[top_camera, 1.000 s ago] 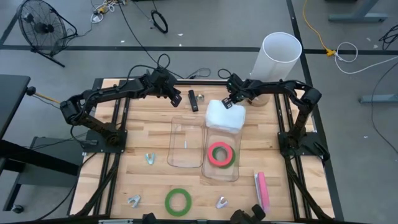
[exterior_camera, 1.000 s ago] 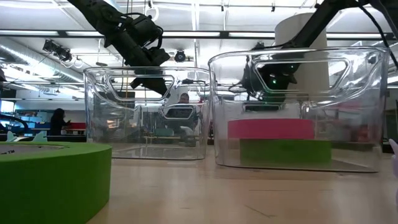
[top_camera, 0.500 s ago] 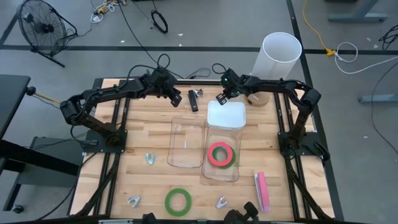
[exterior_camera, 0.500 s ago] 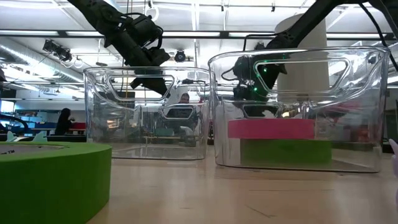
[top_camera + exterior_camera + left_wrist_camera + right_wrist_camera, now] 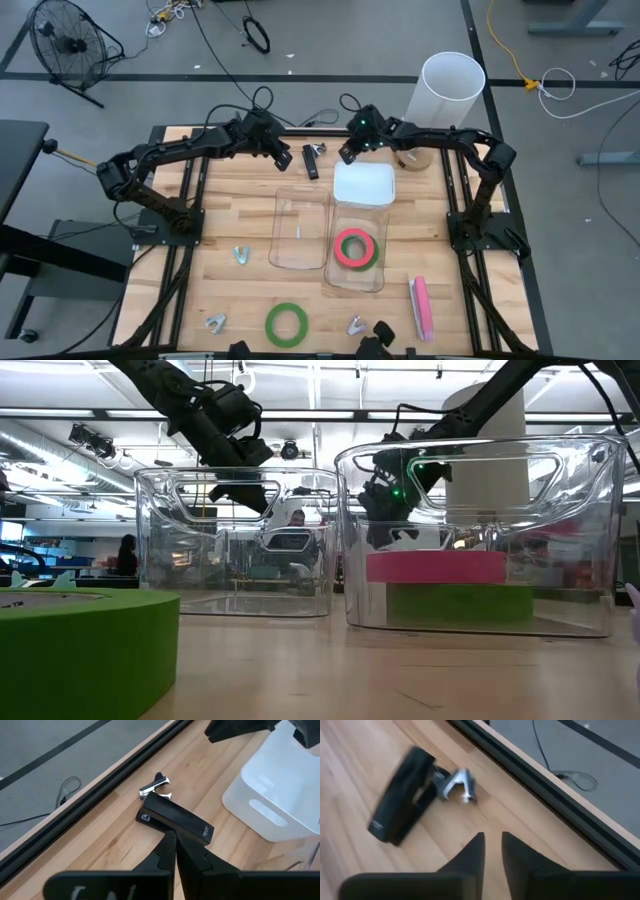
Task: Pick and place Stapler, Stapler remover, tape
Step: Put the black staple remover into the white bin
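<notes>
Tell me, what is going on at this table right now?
Two robot arms are sorting desk items into clear bins. The right gripper, holding nothing, hovers near the black stapler and a silver staple remover at the far edge. The left gripper, fingers shut, waits just beside them. A red-pink tape roll sits in the right bin; a green roll lies loose.

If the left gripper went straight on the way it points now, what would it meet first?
Probably the black stapler, which lies just beyond the shut tips of the left gripper, with the silver staple remover behind it. Depth is unclear.
</notes>
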Controlling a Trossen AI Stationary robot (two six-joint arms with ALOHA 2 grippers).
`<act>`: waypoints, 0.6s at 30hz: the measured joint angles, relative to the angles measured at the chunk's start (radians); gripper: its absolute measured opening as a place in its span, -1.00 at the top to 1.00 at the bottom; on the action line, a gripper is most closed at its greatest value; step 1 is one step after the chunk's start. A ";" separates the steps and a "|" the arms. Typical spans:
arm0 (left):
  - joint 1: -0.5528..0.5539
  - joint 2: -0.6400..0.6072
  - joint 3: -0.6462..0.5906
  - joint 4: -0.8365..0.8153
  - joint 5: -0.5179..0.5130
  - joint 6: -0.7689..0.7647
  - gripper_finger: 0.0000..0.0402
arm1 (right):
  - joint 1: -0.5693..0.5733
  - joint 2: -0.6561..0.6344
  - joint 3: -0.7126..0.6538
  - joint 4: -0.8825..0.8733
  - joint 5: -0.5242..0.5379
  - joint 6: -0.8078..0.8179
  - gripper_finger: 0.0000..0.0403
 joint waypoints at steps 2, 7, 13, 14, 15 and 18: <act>0.000 0.000 0.000 0.000 0.000 0.000 0.93 | 0.001 0.000 0.000 0.025 -0.013 0.004 0.53; 0.000 0.000 0.000 0.014 -0.001 0.002 0.93 | 0.015 0.000 0.000 0.085 -0.041 0.005 0.33; 0.000 0.000 0.000 0.023 -0.001 0.001 0.93 | 0.043 0.000 0.000 0.143 -0.069 0.014 0.29; 0.000 0.000 0.000 0.023 -0.001 0.002 0.93 | 0.052 0.000 0.000 0.147 -0.071 0.014 0.29; 0.000 0.000 0.000 0.023 -0.001 0.002 0.93 | 0.063 -0.001 0.001 0.150 -0.070 0.010 0.30; 0.000 0.000 0.000 0.023 -0.001 0.002 0.93 | 0.103 -0.001 0.001 0.182 -0.067 0.011 0.34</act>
